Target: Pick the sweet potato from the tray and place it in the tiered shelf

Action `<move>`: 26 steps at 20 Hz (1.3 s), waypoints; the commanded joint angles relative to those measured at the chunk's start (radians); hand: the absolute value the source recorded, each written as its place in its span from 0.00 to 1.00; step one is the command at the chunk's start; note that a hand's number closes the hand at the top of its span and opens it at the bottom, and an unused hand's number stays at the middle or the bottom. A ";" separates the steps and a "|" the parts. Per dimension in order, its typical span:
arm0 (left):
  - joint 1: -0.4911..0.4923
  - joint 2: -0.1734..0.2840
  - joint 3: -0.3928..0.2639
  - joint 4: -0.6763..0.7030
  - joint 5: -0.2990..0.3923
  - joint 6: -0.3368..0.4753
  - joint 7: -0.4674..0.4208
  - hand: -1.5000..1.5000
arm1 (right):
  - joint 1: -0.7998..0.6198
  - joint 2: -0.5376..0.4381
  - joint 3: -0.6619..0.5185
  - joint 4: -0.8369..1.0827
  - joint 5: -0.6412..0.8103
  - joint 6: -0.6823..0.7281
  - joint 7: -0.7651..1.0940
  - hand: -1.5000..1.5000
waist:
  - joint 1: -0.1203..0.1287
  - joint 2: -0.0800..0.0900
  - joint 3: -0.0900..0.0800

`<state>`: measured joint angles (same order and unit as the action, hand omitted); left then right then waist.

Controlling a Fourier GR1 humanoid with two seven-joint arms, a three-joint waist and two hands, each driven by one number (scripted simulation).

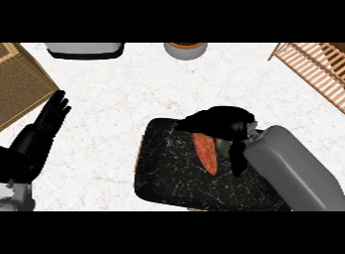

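Head view, 1 frame. The right robot hand was seen over the far part of the dark speckled tray, its grey forearm entering from the lower right. Its fingers were curled downward over the tray. The sweet potato, orange-red and elongated, lay on the tray directly beneath and just nearer than that hand, with its far end hidden under the fingers. Contact at the far end looked likely, but whether the fingers were actually closed round the sweet potato could not be told from this view. A small green item was seen just to the right of the sweet potato, partly covered by the same hand; its identity could not be made out.

The left robot hand was recorded well to the left of the tray, open with fingers straight and pointing away, nothing held, resting above the white marbled tabletop.

The wooden slatted tiered shelf stood far beyond and to the right of the right robot hand, well apart from it. A woven basket was noted just beyond and left of the left robot hand. At the far edge, a grey-white object and a round grey pot were seen, both cut off by the frame.
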<state>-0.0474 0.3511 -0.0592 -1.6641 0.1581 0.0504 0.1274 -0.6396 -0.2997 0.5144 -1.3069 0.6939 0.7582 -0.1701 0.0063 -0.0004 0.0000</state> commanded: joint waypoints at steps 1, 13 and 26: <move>-0.042 -0.002 0.025 0.048 0.004 -0.034 0.015 0.50 | -0.021 -0.001 0.019 0.090 0.104 -0.049 -0.037 0.00 | 0.000 0.002 0.000; -0.029 -0.103 0.000 0.002 -0.098 -0.006 0.012 0.50 | -0.060 0.085 -0.014 0.281 0.248 -0.055 -0.135 0.00 | 0.003 0.002 0.000; -0.022 -0.133 0.042 0.025 -0.126 -0.056 0.001 0.50 | -0.004 0.097 -0.042 0.409 0.365 -0.130 -0.277 0.00 | -0.001 0.002 0.000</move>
<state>-0.0720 0.2497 -0.0031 -1.6788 0.0673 -0.0091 0.1746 -0.6702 -0.1972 0.4739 -0.9457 1.0255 0.6661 -0.3864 0.0074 -0.0012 -0.0004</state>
